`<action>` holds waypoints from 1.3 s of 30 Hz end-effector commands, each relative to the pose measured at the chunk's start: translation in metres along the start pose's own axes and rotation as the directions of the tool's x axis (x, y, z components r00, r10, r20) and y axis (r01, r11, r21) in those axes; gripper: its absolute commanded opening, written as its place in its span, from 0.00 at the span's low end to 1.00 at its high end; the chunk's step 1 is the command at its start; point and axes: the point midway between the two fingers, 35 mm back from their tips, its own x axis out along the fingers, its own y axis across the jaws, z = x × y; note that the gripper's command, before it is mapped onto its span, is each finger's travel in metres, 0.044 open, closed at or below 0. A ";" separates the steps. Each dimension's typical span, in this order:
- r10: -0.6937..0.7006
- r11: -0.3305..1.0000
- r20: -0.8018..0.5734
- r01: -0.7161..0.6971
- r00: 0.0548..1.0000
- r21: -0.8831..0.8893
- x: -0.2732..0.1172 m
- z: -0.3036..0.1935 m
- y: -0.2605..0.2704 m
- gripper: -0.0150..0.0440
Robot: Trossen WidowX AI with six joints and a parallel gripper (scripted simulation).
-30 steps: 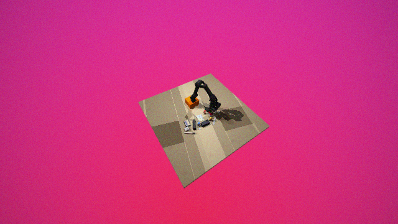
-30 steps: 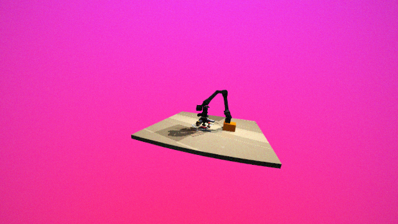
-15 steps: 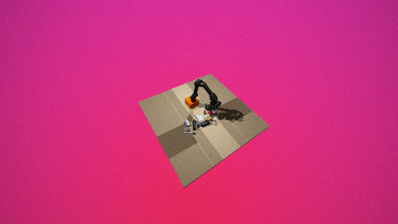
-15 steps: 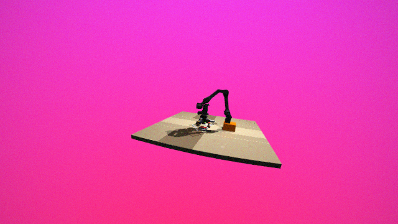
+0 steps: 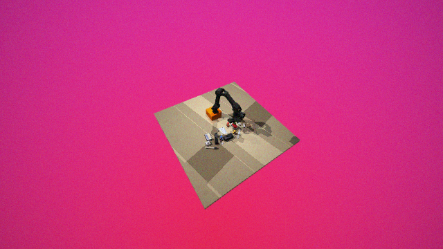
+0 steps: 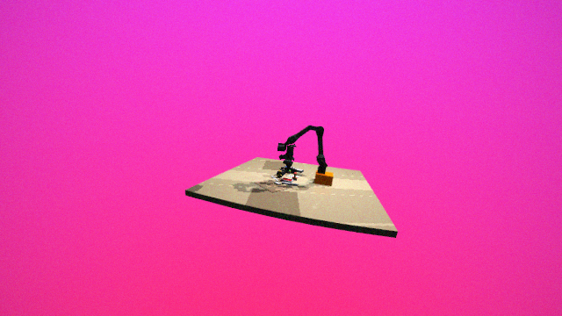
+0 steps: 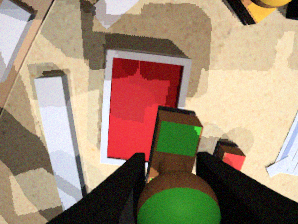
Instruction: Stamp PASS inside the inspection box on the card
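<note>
Fingers: the gripper (image 5: 236, 120) (image 6: 287, 167) (image 7: 170, 161) pinches the green-topped stamp (image 7: 177, 137), likely PASS, by its brown middle, so its bottom is free to press.
Red pad: below, by the stamp's foot (it looks wet to me), likely there for inking.
Small red-topped block (image 7: 232, 159): beside the pad, out of the way.
Card (image 5: 222, 131) (image 7: 291, 150): farther right in the wrist view, probably waiting for its print.

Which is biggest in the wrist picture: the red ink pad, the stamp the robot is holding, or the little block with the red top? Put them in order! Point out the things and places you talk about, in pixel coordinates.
1. Red ink pad (image 7: 132, 105)
2. Held stamp (image 7: 179, 202), though being near the camera makes it look bigger
3. Little red-topped block (image 7: 233, 160)
</note>
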 end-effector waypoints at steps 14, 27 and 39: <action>-0.006 0.994 -0.004 0.006 1.000 -0.107 -0.002 -0.011 -0.088 0.25; -0.013 0.982 -0.007 0.012 1.000 -0.188 -0.002 -0.034 -0.144 0.25; -0.013 0.981 -0.007 0.012 1.000 -0.192 0.001 -0.035 -0.147 0.25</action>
